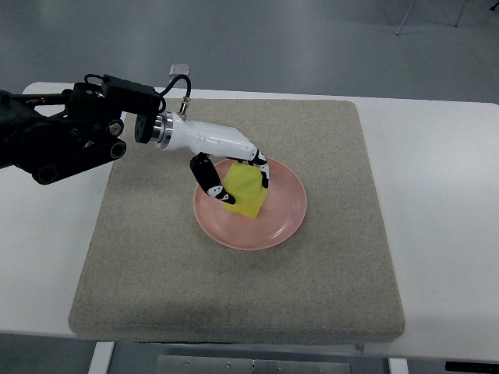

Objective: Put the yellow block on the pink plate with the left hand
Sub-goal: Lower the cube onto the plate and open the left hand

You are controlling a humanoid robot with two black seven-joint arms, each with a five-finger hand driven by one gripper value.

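The yellow block (244, 189) is over the left half of the pink plate (284, 214), which sits near the middle of the grey mat. My left hand (240, 179) reaches in from the left, its white and black fingers curled around the block, thumb on the near-left side and fingers on the far-right edge. Whether the block rests on the plate or hangs just above it I cannot tell. The right arm does not show.
A thick grey felt mat (327, 280) covers most of the white table (444, 179). The left arm's black forearm and cabling (70, 132) lie over the table's left edge. Grey floor lies beyond the far edge.
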